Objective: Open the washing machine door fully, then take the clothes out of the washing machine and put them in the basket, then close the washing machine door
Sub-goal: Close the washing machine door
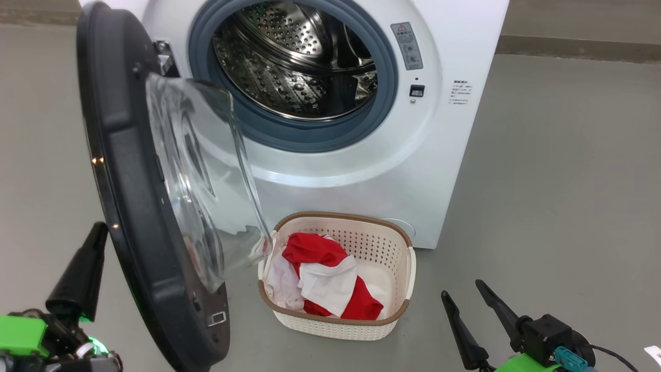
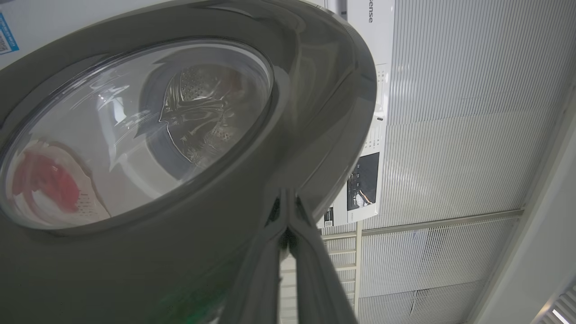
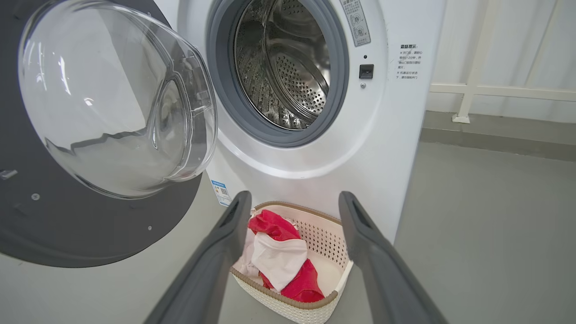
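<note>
The left gripper [image 1: 97, 232], its 2 fingers pressed together and pinching nothing, has its tips at the glossy outer rim of the washing machine door [image 1: 124, 206]. The right gripper [image 1: 461, 289], fingers spread and empty, hovers low, aimed at the basket [image 1: 372, 243]. The washing machine [image 1: 454, 155] stands behind, its steel drum exposed. Its door hangs swung out on the robot's left. The basket sits on the floor just before the machine, beside the door's lower edge, with the clothes [image 1: 320, 279] piled inside.

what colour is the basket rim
Brown, on a cream-white basket; clearest in the head view.
</note>
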Controlling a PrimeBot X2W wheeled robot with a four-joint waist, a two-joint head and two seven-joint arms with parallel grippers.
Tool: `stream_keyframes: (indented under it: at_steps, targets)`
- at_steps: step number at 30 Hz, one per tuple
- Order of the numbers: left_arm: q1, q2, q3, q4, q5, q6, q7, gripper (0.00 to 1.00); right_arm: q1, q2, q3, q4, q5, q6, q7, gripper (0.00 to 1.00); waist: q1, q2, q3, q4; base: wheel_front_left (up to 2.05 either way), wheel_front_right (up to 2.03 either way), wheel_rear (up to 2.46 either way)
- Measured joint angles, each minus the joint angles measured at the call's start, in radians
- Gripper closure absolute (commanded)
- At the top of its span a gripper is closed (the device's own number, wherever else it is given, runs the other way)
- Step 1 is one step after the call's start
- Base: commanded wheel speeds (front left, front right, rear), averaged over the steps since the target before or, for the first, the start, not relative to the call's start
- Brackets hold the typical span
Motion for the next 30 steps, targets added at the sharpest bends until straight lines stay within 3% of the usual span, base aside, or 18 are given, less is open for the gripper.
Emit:
stream_keyframes:
  at_steps: [20,30]
  targets:
    - [-0.001,0.005,-0.066,-0.013,-0.003,0.014,-0.056,1.00,-0.017,0.001,-0.002,-0.002,0.000,0.000,0.000,0.00,0.0000,0.0000,0.053,-0.118,0.00,0.00,0.00]
    - [-0.068,0.005,-0.102,0.019,-0.019,-0.021,-0.089,1.00,-0.026,0.001,-0.007,-0.008,0.018,0.000,0.000,0.00,0.0000,0.0000,0.085,-0.216,0.00,0.00,0.00]
